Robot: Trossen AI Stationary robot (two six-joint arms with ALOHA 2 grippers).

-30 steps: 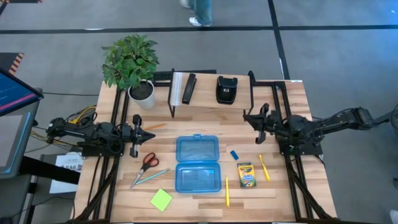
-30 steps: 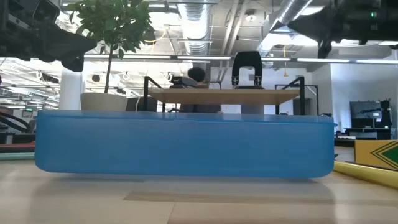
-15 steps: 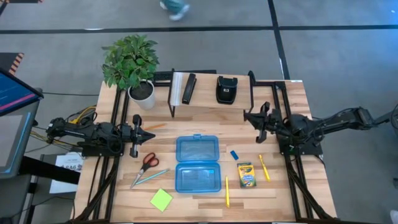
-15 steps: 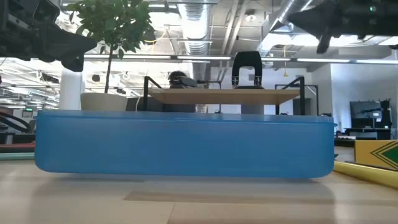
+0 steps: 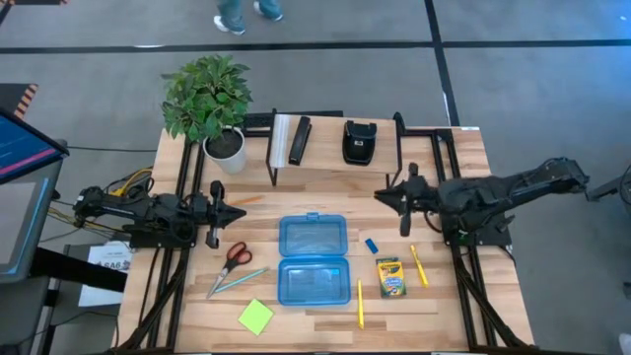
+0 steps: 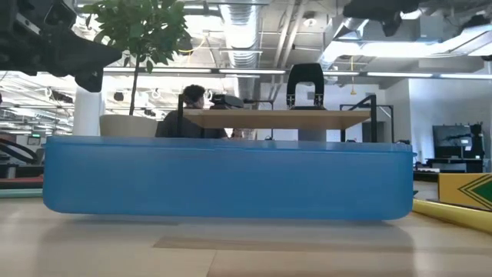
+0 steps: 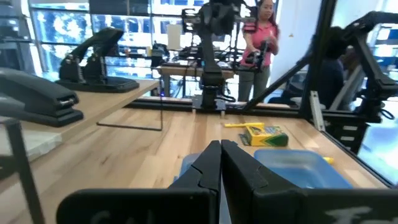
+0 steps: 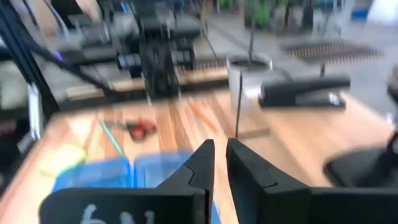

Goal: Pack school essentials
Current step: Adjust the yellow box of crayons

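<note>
An open blue plastic case (image 5: 313, 258) lies mid-table. Left of it are red-handled scissors (image 5: 235, 256), a teal pencil (image 5: 237, 281) and a lime-green sticky-note pad (image 5: 255, 317). To its right lie a small blue eraser (image 5: 371, 245), a yellow-green crayon box (image 5: 390, 277) and two yellow pencils (image 5: 419, 264) (image 5: 360, 303). My left gripper (image 5: 235, 209) hovers shut at the left, beyond the scissors. My right gripper (image 5: 380, 197) hovers slightly open above the table, beyond the eraser, pointing left. The right wrist view shows the case (image 8: 124, 171) and scissors (image 8: 138, 127) ahead.
A raised wooden shelf (image 5: 335, 166) at the far side carries a black stapler (image 5: 299, 140), a black hole punch and a white pad. A potted plant (image 5: 209, 99) stands at the far left corner. A person walks on the floor beyond the far edge.
My right gripper has moved toward the table's left and slightly toward the near edge, closer to the blue case, and has risen in the low view. The left arm has stayed still. The person beyond the table has walked leftward.
</note>
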